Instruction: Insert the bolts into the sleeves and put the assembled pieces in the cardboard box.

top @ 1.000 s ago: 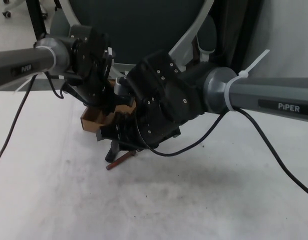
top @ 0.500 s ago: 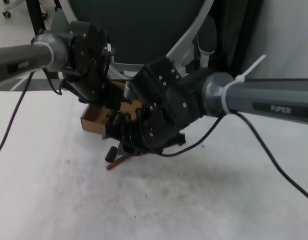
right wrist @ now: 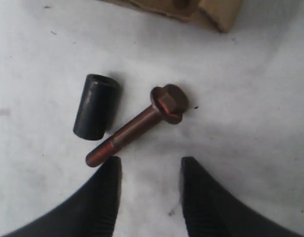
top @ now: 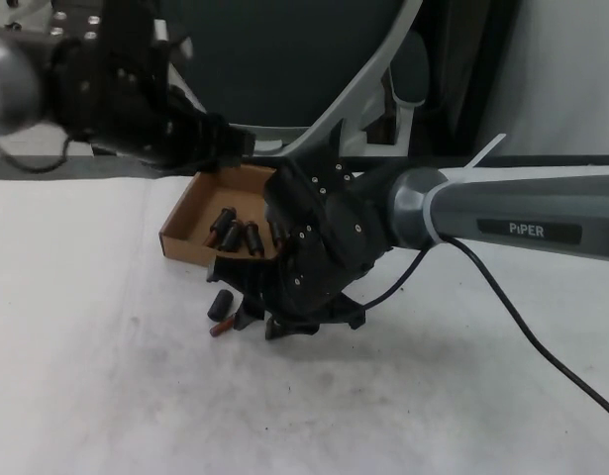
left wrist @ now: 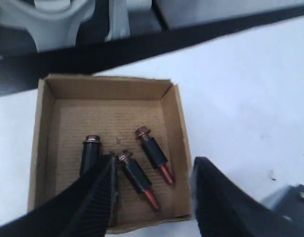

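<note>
The cardboard box [left wrist: 179, 123] holds four assembled pieces, copper bolts in black sleeves [left wrist: 152, 150]. My left gripper [left wrist: 154, 197] hangs open and empty above the box's near side. In the high view the box [top: 180, 233] sits behind my right gripper [top: 262, 322]. A loose black sleeve [right wrist: 95, 106] and a bare copper bolt [right wrist: 137, 126] lie side by side on the white table, the bolt's tip almost touching the sleeve. My right gripper [right wrist: 149, 192] is open just short of the bolt's tip. In the high view, sleeve [top: 220, 302] and bolt [top: 223, 327] lie in front of the box.
A box corner [right wrist: 206, 10] lies close behind the loose bolt. An office chair base [top: 344, 89] and a dark table edge [left wrist: 142, 49] stand behind the box. The right arm's cable [top: 522, 327] trails over the white bench surface [top: 383, 416].
My left arm has lifted up and back to the left off the box, uncovering the four pieces inside. My right gripper has dropped lower toward the loose bolt and sleeve.
</note>
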Action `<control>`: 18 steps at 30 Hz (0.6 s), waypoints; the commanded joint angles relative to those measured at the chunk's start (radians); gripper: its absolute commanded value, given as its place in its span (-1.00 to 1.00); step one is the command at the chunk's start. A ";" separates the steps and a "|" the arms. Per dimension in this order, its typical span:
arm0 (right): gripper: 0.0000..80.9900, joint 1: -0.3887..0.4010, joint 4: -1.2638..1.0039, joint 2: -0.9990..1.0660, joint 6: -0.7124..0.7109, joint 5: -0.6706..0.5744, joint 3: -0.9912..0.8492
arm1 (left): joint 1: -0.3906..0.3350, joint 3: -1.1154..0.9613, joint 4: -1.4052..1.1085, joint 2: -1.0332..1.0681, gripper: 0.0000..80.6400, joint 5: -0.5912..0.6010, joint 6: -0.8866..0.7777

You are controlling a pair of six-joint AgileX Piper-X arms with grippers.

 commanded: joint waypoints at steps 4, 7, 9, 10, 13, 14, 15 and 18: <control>-0.06 -0.004 -0.035 -0.005 0.091 0.000 -0.008 | 0.003 0.339 -0.350 -0.330 0.12 0.039 -0.107; -0.06 -0.004 -0.055 -0.005 0.120 -0.008 -0.008 | 0.003 0.493 -0.518 -0.486 0.12 0.039 -0.134; -0.06 -0.004 -0.056 -0.005 0.141 -0.008 -0.008 | -0.004 0.589 -0.617 -0.580 0.12 0.013 -0.144; -0.06 -0.001 -0.062 -0.005 0.148 -0.008 -0.008 | -0.003 0.639 -0.660 -0.630 0.12 -0.006 -0.146; -0.06 -0.002 -0.063 -0.005 0.158 -0.008 -0.012 | -0.003 0.764 -0.754 -0.770 0.12 -0.029 -0.145; -0.06 -0.002 -0.059 -0.005 0.158 -0.008 -0.014 | -0.003 0.798 -0.770 -0.823 0.11 -0.029 -0.145; -0.06 0.001 -0.051 -0.005 0.158 -0.008 -0.016 | -0.003 0.827 -0.773 -0.873 0.10 -0.029 -0.145; -0.06 0.011 -0.040 -0.012 0.180 0.001 -0.019 | -0.003 0.879 -0.750 -1.004 0.09 -0.029 -0.155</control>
